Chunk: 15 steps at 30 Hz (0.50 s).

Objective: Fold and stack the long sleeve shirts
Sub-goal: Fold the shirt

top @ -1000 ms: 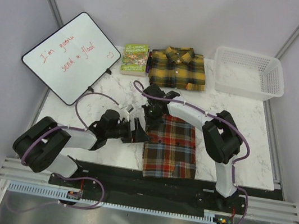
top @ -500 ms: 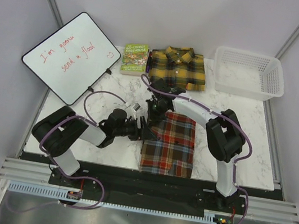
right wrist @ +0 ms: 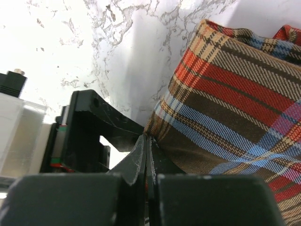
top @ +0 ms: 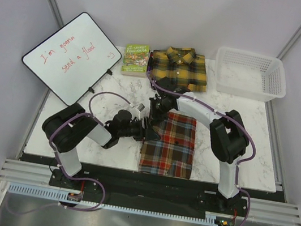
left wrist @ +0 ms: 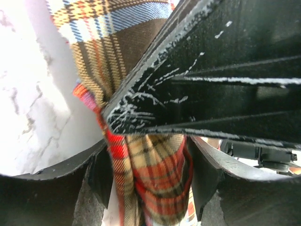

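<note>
Between the fingers of our left gripper [left wrist: 148, 181] sits a bunched edge of the red-brown shirt [top: 171, 145]; clamped or not, we cannot tell. Just beside it, our right gripper [right wrist: 146, 141] pinches that shirt's corner; the yellow shirt [top: 179, 69] lies beyond both.

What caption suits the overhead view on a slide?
Left arm and right arm meet at the left edge of a red-brown plaid shirt; a folded yellow plaid shirt lies beyond.
</note>
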Each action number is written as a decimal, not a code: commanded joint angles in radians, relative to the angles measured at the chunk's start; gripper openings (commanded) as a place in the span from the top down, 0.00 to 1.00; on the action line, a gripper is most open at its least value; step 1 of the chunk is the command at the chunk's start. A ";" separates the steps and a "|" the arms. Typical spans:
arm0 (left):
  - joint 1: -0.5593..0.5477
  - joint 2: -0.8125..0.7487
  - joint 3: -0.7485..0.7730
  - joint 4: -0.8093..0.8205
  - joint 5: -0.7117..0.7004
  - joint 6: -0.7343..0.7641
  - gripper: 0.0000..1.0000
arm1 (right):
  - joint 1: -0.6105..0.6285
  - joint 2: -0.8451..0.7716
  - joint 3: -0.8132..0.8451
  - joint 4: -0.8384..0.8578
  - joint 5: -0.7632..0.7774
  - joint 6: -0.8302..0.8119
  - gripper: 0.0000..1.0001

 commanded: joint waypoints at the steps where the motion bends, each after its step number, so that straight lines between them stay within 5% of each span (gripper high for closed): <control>1: -0.027 0.038 0.039 0.065 -0.072 -0.047 0.36 | -0.009 -0.046 0.031 0.045 -0.052 0.050 1.00; 7: -0.044 0.049 0.056 0.082 -0.069 -0.057 0.56 | -0.013 -0.055 0.030 0.054 -0.075 0.059 1.00; 10: -0.037 0.031 0.056 0.065 -0.018 -0.009 0.82 | -0.013 -0.067 0.017 0.059 -0.064 0.056 0.99; 11: -0.027 0.020 0.057 0.008 0.005 -0.005 0.97 | -0.015 -0.070 0.014 0.059 -0.051 0.055 0.96; 14: 0.020 -0.026 0.156 -0.260 0.076 0.042 0.98 | -0.029 -0.092 0.011 0.059 -0.023 0.033 0.70; 15: 0.032 -0.037 0.186 -0.460 0.095 0.076 0.98 | -0.036 -0.109 0.013 0.057 -0.012 0.024 0.60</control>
